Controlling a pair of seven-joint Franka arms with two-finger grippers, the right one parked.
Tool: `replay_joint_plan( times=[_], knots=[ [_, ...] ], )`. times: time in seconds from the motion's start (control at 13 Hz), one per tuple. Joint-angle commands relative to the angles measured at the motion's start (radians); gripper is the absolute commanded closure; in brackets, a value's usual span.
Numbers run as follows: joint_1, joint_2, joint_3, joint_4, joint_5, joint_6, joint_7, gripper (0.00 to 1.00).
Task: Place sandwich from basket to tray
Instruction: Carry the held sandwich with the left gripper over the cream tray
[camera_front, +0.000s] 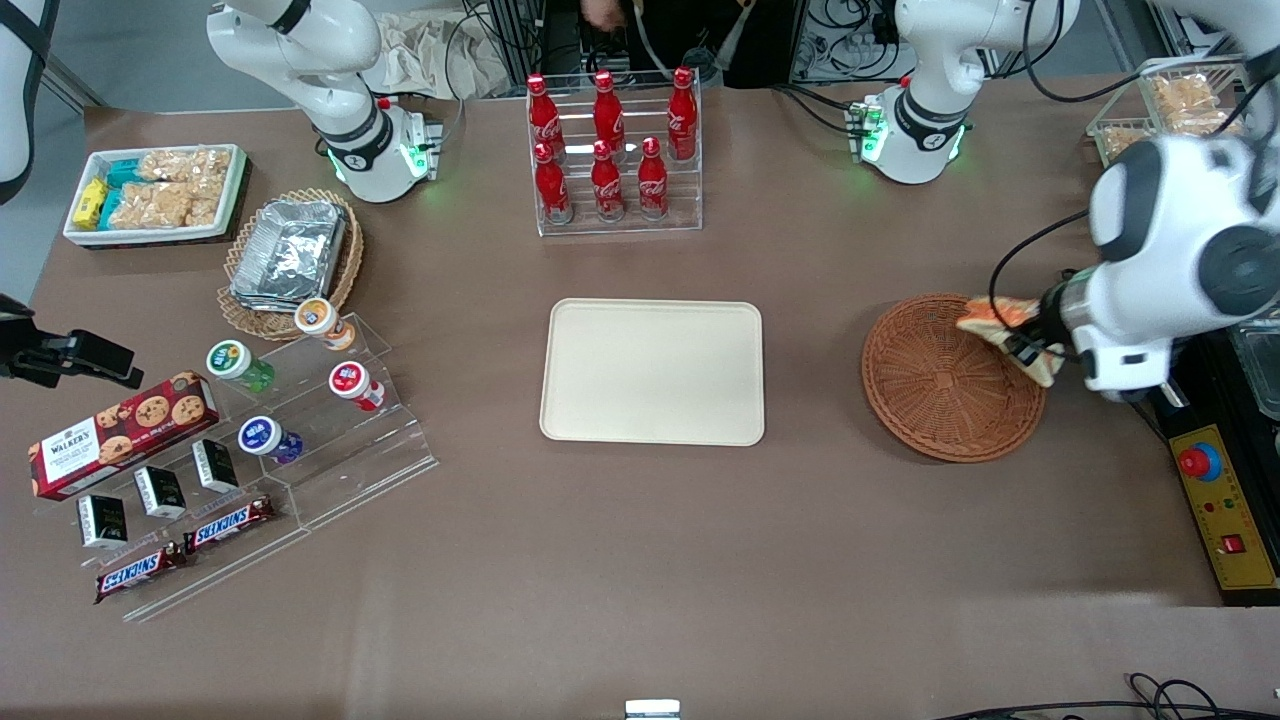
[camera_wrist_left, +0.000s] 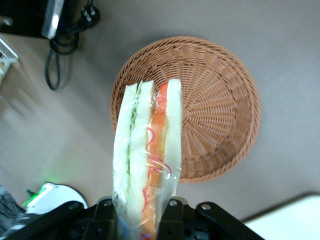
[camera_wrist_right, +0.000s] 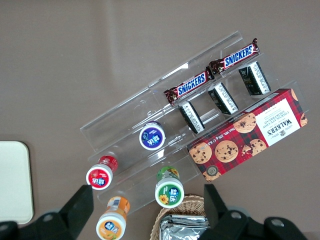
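The sandwich (camera_wrist_left: 147, 155) is up in the air, wrapped in clear plastic. It is held by one end in the gripper (camera_wrist_left: 145, 212). The two fingers (camera_wrist_left: 172, 212) are closed on it, one on each side, pressing the white bread. The rest of the sandwich sticks out away from the gripper. You can see its layers from the wrist camera: white bread, green filling, more bread, orange-red filling, and bread again.

The basket (camera_wrist_left: 220, 115) sits on the brown table (camera_front: 640, 560) under the sandwich. Nothing is in it. In the front view the sandwich (camera_front: 1005, 325) hangs over the basket's (camera_front: 940, 385) rim, on the side toward the working arm's end of the table. The gripper (camera_front: 1035, 340) is there too, high above the rim.

The tray (camera_front: 652, 372) lies flat in the middle of the table, well apart from the basket. It has nothing on it.

Farther from the front camera than the tray stands a clear rack of red cola bottles (camera_front: 608, 150). Toward the parked arm's end of the table are a tan basket of foil trays (camera_front: 290, 255) and a clear stand with snacks (camera_front: 230, 450).
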Motion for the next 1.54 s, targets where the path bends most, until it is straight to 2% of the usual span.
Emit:
replay_joint_plan(
  times=[0.0, 0.15, 0.38, 0.46, 0.54, 0.92, 1.15, 1.31, 1.46],
  knots=[
    [-0.005, 0.021, -0.012, 0.13, 0.018, -0.12, 0.137, 0.96],
    [-0.007, 0.015, -0.043, 0.144, 0.05, -0.136, 0.2, 0.96],
    [-0.017, 0.033, -0.176, 0.154, 0.093, -0.105, 0.326, 0.98],
    [-0.036, 0.064, -0.237, 0.154, 0.161, -0.079, 0.334, 1.0],
    [-0.049, 0.082, -0.285, 0.152, 0.185, -0.062, 0.334, 1.0],
    [-0.068, 0.269, -0.521, 0.151, 0.176, 0.125, 0.259, 1.0],
    [-0.157, 0.392, -0.525, 0.154, 0.199, 0.246, 0.184, 1.0],
    [-0.183, 0.464, -0.526, 0.152, 0.263, 0.294, 0.14, 1.0],
    [-0.191, 0.513, -0.525, 0.147, 0.297, 0.35, 0.118, 1.0]
  ],
)
